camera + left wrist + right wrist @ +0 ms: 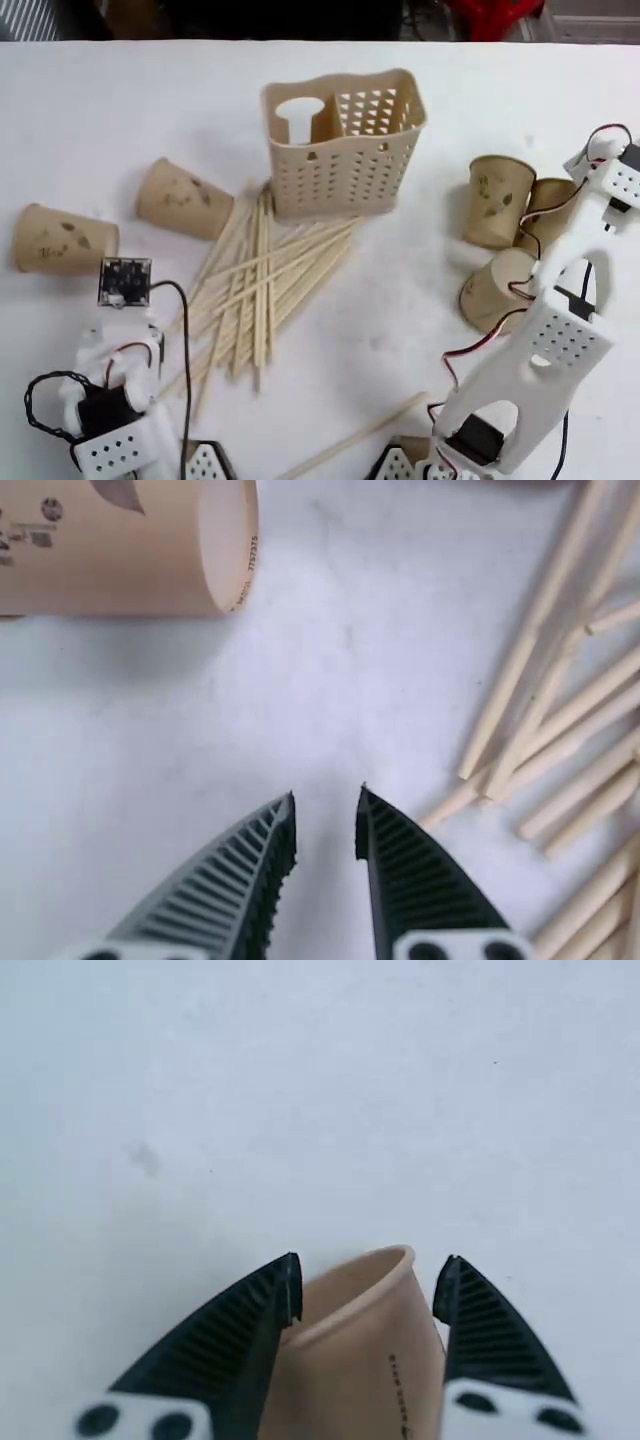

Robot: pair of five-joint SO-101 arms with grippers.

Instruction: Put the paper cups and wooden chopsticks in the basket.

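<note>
- Your right gripper (368,1272) is spread wide, with a cup (350,1360) between its fingers.
- Your left gripper (325,798) is narrowly parted and empty; the left cup (65,239) lies at its ten o'clock, the chopsticks (262,280) at three.

One basket (345,150) stands on the table (120,110). There are five paper cups: two left of the basket, a nearer cup (185,198) and a farther cup (65,240), and three right of it, a first cup (497,200), a second cup (545,203) and a third cup (495,290). In front of the basket lies one pile of chopsticks (255,280), too overlapped to count, and one single chopstick (350,440) lies apart.
</note>
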